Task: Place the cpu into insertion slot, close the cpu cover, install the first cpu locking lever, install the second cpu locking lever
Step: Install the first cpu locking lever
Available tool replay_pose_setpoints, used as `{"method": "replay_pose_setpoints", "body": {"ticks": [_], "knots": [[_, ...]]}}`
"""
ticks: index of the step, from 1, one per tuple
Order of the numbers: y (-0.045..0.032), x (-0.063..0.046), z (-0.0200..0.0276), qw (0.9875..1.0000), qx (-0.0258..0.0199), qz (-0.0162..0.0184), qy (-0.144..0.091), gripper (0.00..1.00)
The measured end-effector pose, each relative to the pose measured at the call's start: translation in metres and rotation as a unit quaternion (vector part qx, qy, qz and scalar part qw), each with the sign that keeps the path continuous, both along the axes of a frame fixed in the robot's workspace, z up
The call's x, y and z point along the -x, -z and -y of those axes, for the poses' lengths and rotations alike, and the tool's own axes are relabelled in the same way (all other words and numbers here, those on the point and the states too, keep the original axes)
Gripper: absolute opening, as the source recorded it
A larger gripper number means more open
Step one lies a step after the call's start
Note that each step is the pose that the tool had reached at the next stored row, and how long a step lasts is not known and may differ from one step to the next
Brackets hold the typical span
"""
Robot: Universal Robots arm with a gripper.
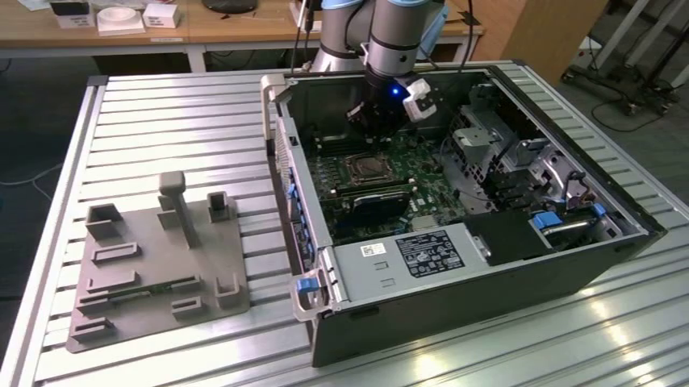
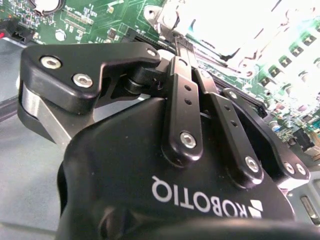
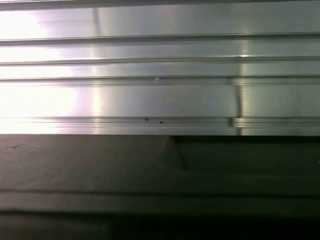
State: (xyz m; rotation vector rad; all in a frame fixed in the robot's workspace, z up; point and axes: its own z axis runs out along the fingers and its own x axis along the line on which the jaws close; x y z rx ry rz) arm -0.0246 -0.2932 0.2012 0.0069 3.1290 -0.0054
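The insertion slot [image 1: 366, 169] sits on the green board inside the open computer case [image 1: 603, 266], with a silver metal rim around a darker centre. My gripper [image 1: 364, 129] hangs inside the case just behind the slot, close above the board. In the second wrist view the gripper [image 2: 181, 40] is shut, its black fingers [image 2: 183, 95] lying side by side with nothing visible between them. Their tips reach the edge of the glaring silver metal of the slot [image 2: 235, 30]. I cannot make out the cpu or how the cpu cover stands.
A grey fixture plate [image 1: 151, 258] with upright posts lies on the slatted aluminium table [image 1: 161, 113] at the exterior view's left. Inside the case are a grey black-labelled box [image 1: 415, 256] and a drive cage [image 1: 506, 153]. The first wrist view shows table slats [image 3: 160, 95] and a dark case wall [image 3: 160, 170].
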Motion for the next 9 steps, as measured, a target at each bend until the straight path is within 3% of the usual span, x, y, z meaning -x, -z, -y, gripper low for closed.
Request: {"method": "replay_pose_setpoints", "body": {"ticks": [9], "knots": [[-0.0001, 0.0, 0.001, 1.0, 0.0003, -0.0001, 0.0, 0.1]]}}
